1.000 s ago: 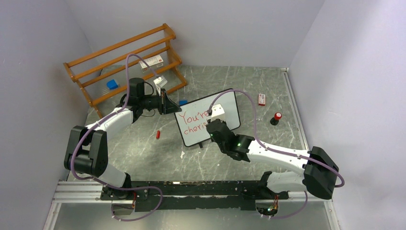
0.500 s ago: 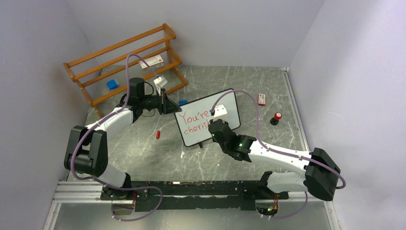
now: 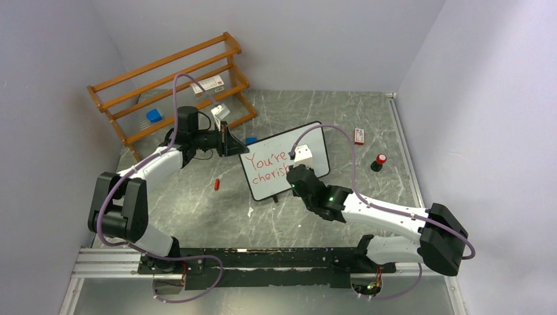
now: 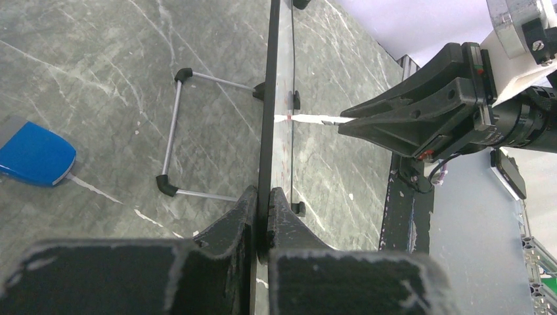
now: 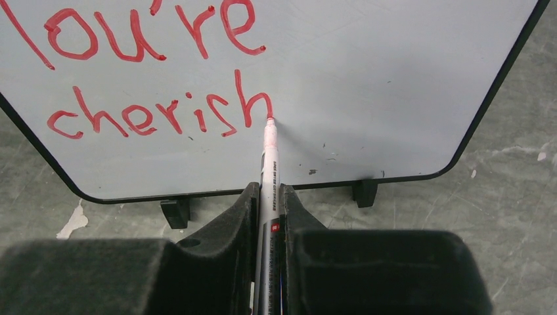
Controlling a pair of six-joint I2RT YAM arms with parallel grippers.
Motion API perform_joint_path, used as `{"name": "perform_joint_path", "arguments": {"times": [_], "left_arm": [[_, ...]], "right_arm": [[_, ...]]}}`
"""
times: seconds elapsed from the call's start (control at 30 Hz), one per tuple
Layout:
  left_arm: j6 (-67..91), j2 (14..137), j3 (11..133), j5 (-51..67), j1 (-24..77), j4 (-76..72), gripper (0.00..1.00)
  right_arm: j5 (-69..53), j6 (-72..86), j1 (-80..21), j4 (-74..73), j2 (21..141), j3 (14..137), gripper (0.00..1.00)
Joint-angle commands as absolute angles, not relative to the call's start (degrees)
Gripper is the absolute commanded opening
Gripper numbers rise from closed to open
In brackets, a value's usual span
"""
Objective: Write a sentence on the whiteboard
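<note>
The right wrist view shows the right tool [image 5: 268, 193] clamped on a white red-tipped marker [image 5: 269, 164] touching the red sentence [image 5: 242, 98], "You're cherish". The left tool [image 4: 263, 197] pinches the black-framed whiteboard [image 3: 266, 187], which stands on the grey counter [image 3: 197, 203].

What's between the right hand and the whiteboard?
A marker: the right hand grips it, and its red tip touches the whiteboard. The right wrist view shows this.

Whiteboard [image 5: 394, 79]: smooth glossy white face, thin black frame. Counter [image 3: 197, 210]: grey marble-look, veined, slight sheen. Rack [image 3: 157, 62]: varnished wood. Marker [image 5: 269, 157]: white plastic barrel.
</note>
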State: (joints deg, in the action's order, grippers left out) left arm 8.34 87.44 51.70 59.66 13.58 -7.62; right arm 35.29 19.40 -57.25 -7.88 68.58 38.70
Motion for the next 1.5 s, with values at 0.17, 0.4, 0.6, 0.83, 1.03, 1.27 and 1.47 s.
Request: {"name": "perform_joint_path", "arguments": {"times": [0.17, 0.4, 0.6, 0.83, 1.03, 1.27, 1.47], "left_arm": [[3.74, 90.78, 50.36, 54.15, 14.94, -1.54, 0.05], [3.69, 90.78, 50.36, 54.22, 14.94, -1.46, 0.05], [3.69, 90.71, 50.27, 54.19, 14.94, -1.49, 0.05], [3.69, 90.79, 50.31, 54.23, 14.94, -1.49, 0.05], [3.63, 90.88, 50.36, 54.23, 14.94, -1.41, 0.05], [3.60, 90.88, 50.36, 54.17, 14.94, -1.41, 0.05], [3.60, 90.88, 50.36, 54.22, 14.94, -1.41, 0.05]], "right_arm": [[36.06, 19.42, -56.73, -6.53, 64.15, 37.31, 0.00], [36.90, 19.07, -56.48, -5.66, 65.60, 37.33, 0.00], [36.82, 19.08, -56.00, -4.84, 66.52, 37.03, 0.00], [36.57, 19.12, -55.50, -4.32, 67.38, 36.69, 0.00], [36.08, 19.09, -55.12, -4.43, 67.81, 36.49, 0.00], [37.21, 19.06, -54.65, -5.84, 66.93, 36.60, 0.00], [38.16, 18.71, -54.25, -6.62, 66.56, 37.09, 0.00]]}}
